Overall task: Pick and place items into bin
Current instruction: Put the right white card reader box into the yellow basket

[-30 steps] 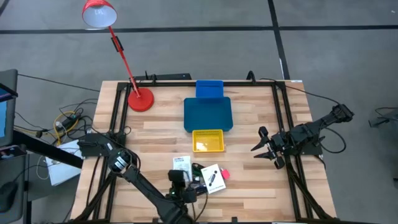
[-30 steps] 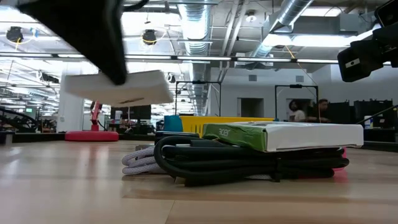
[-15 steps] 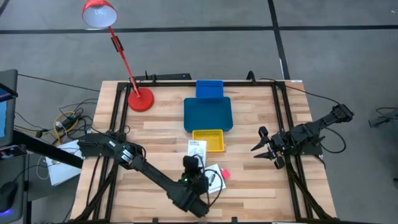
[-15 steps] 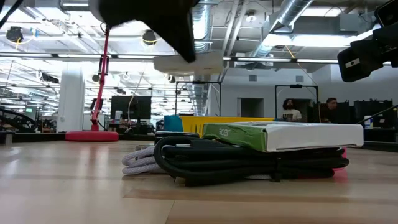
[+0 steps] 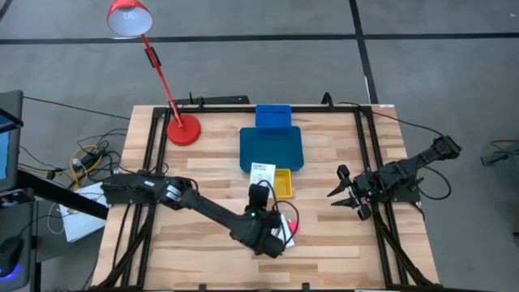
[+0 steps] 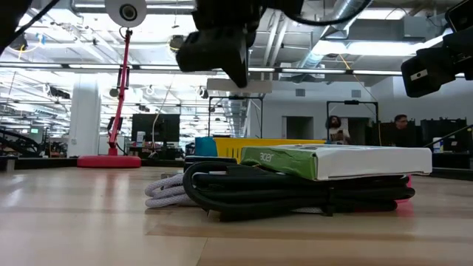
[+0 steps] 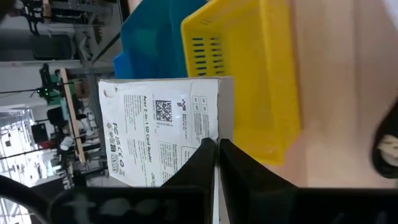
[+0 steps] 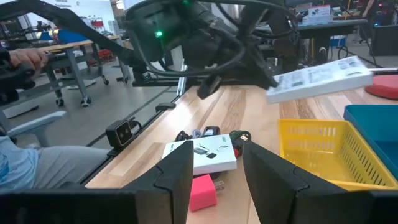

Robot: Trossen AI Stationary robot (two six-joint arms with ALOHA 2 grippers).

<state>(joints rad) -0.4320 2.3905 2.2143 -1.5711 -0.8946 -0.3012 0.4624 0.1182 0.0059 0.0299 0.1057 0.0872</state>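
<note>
My left gripper hangs over the near left corner of the yellow bin, shut on a flat white printed box. In the left wrist view the box shows its label, with the bin beyond. The remaining items lie in a pile near the table's near edge: a white box with a green side rests on coiled black cable, beside a pink-red piece and a grey braided cord. My right gripper waits open at the right side, touching nothing. My left gripper pinches the white printed box at its near end between the two fingers, one on each flat face. The fingers slant down from the table's near side. The box is lifted clear and lies roughly flat above the bin.
A blue tray sits just beyond the yellow bin, with a blue block behind it. A red desk lamp's base stands at the far left corner. Bare wood lies left of the pile and between the bin and the right arm.
My left gripper has carried the white printed box up and toward the far edge, from beside the pile on the near side to above the yellow bin. It has stayed shut on the box. The pile and the right arm have kept still.
</note>
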